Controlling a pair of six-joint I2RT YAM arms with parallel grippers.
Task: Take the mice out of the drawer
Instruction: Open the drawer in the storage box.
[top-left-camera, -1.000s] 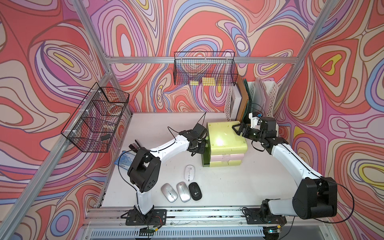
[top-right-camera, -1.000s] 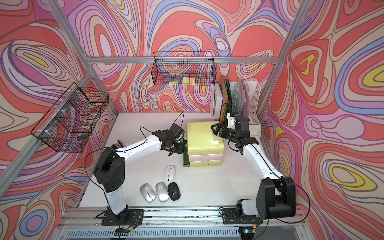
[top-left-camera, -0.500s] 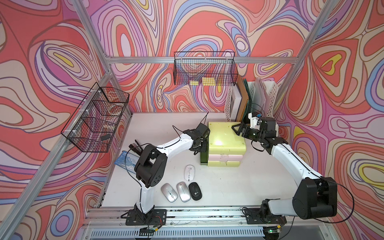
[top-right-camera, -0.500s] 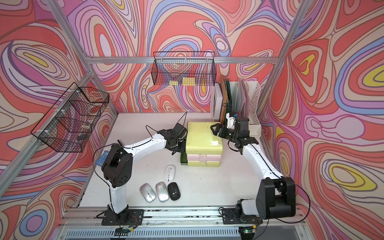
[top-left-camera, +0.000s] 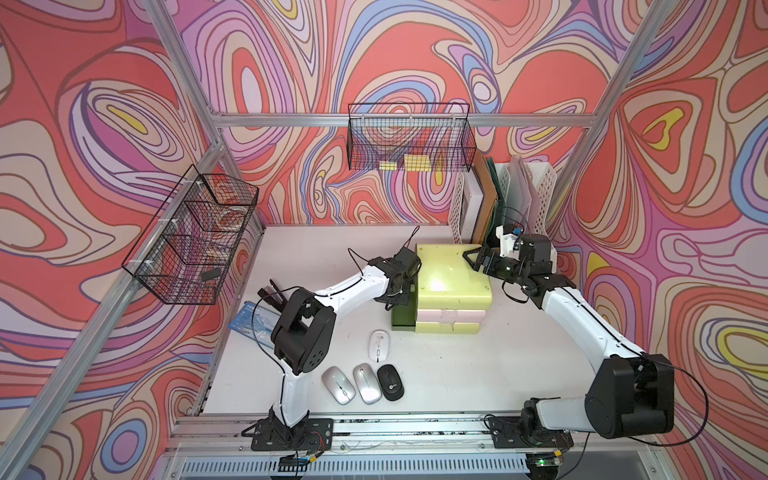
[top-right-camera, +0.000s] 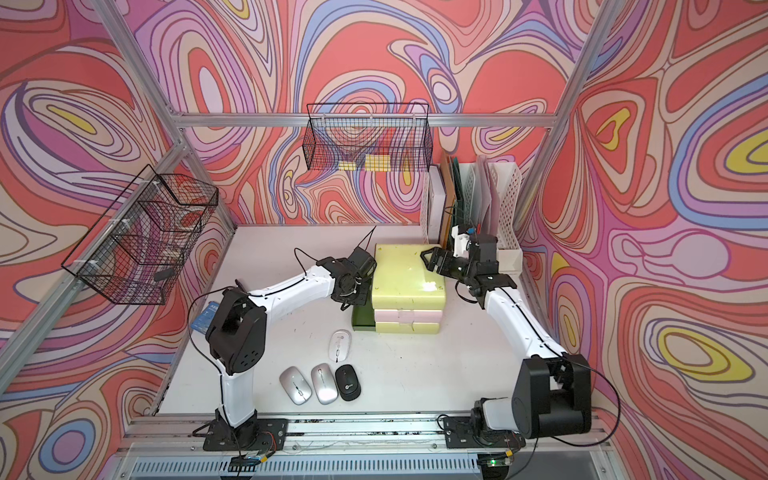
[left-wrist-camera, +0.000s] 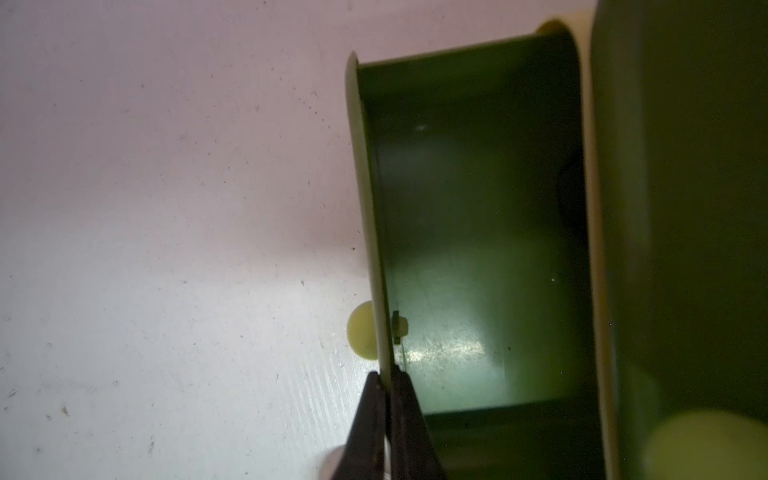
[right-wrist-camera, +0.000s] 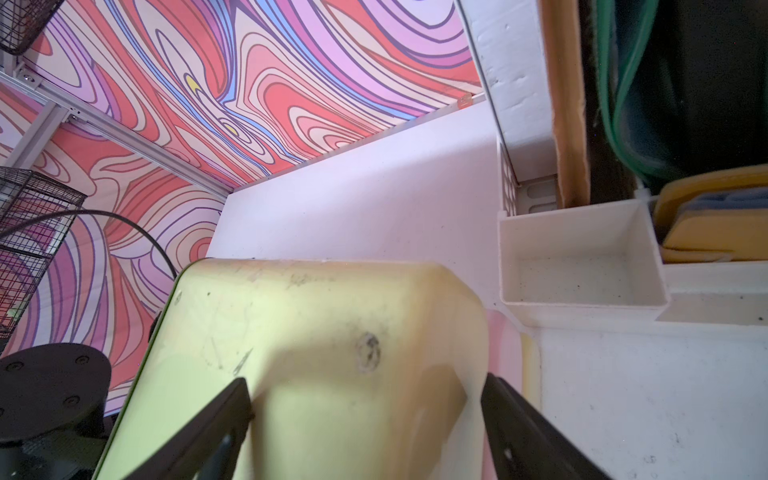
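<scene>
The drawer (top-left-camera: 403, 315) stands pulled out of the yellow-green drawer unit (top-left-camera: 451, 272) toward the robot's left. Its front wall borders bare table (top-left-camera: 478, 374), with open tabletop on that side and nearer the bases. The left arm reaches low across the table, wrist bent down. The left gripper (left-wrist-camera: 388, 380) is pinched tight on the drawer's thin front wall (one finger (left-wrist-camera: 368, 415) outside, its mate inside), just beside the round knob (left-wrist-camera: 360, 334). The right arm stretches to the unit's back right corner, where the right gripper (right-wrist-camera: 365, 415) straddles the top with jaws spread wide; contact cannot be told. Four mice lie on the table in front of the unit. The white mouse (top-left-camera: 379, 344) is nearest the drawer. Beyond it, in a row, are a silver mouse (top-left-camera: 339, 384), another silver mouse (top-left-camera: 367, 382) and a black mouse (top-left-camera: 390, 382). A file rack (top-left-camera: 503, 199) stands close behind the right gripper, and a blue booklet (top-left-camera: 249, 322) lies at the table's left edge.
</scene>
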